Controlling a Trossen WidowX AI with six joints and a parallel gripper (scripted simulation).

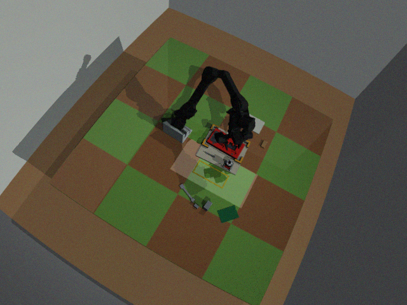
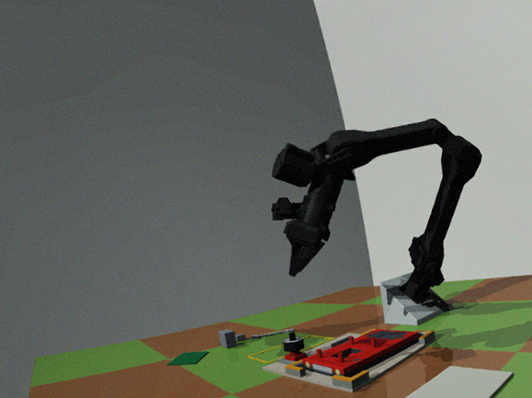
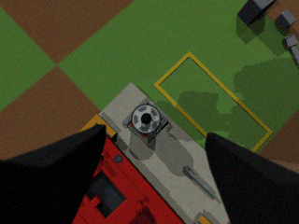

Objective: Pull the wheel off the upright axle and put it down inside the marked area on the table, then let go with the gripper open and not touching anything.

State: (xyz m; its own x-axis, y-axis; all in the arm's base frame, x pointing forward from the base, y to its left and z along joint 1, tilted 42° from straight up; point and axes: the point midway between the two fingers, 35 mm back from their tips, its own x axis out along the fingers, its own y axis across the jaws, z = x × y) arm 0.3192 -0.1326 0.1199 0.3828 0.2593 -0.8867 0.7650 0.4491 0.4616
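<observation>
The wheel (image 1: 229,162) (image 2: 293,344) (image 3: 146,108), dark with a pale spoked face, sits around the upright black axle (image 2: 291,333) (image 3: 146,118). The axle stands on a small red-and-grey base at one end of the pale board (image 3: 121,104). The marked area (image 1: 196,166) (image 2: 257,359) (image 3: 172,69) is a yellow rectangular outline beside the board, with nothing lying inside it. My gripper (image 2: 292,272) (image 3: 156,135) is open and empty, pointing down high above the board. In the wrist view the wheel shows between and just beyond the fingertips. In the top view the fingers are hard to make out.
A red car body (image 1: 236,151) (image 2: 360,358) lies beside the wheel, between yellow-topped corner blocks. A thin grey rod (image 3: 198,181) lies on the board. Beyond the outline are a grey bar (image 1: 187,192), a grey block (image 1: 207,205) and a green sheet (image 1: 227,213) (image 2: 188,358).
</observation>
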